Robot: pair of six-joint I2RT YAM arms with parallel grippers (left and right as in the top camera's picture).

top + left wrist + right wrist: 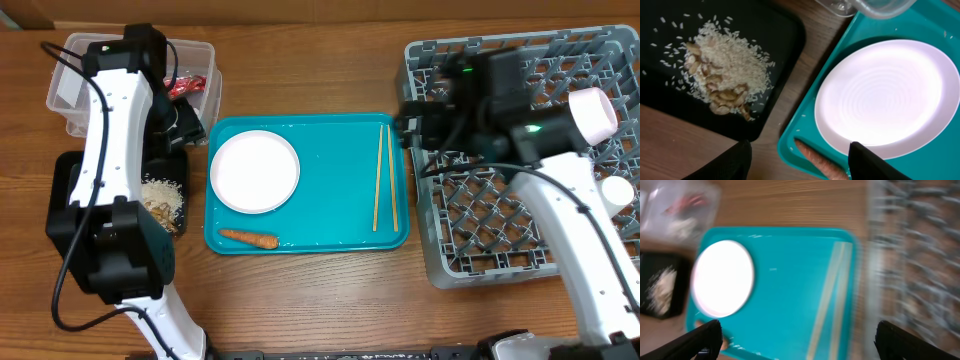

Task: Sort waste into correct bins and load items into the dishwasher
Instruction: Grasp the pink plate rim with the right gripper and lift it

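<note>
Carrot (812,156) lies some way from my left fingers (732,162), spread and empty over a corner of the teal tray (935,20), set to go, I judge, for the black tray (775,30) beside, where scraps (720,75) sit; my right fingers (695,342) hang wide, empty, near the chopsticks (829,297).

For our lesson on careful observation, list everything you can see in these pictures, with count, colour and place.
table: one, brown wood, beneath everything
serving tray: one, teal, centre
plate: one, white, serving tray's left
carrot: one, orange, serving tray's front left
chopsticks: two, light wood, serving tray's right
tub: one, clear, far left, holding red wrapper
black tray: one, near left, holding beige food scraps
dish rack: one, grey, right
cups: two, one pink and one white, in rack
left gripper: one, black, open near black tray
right gripper: one, black, open at dish rack's left edge
</note>
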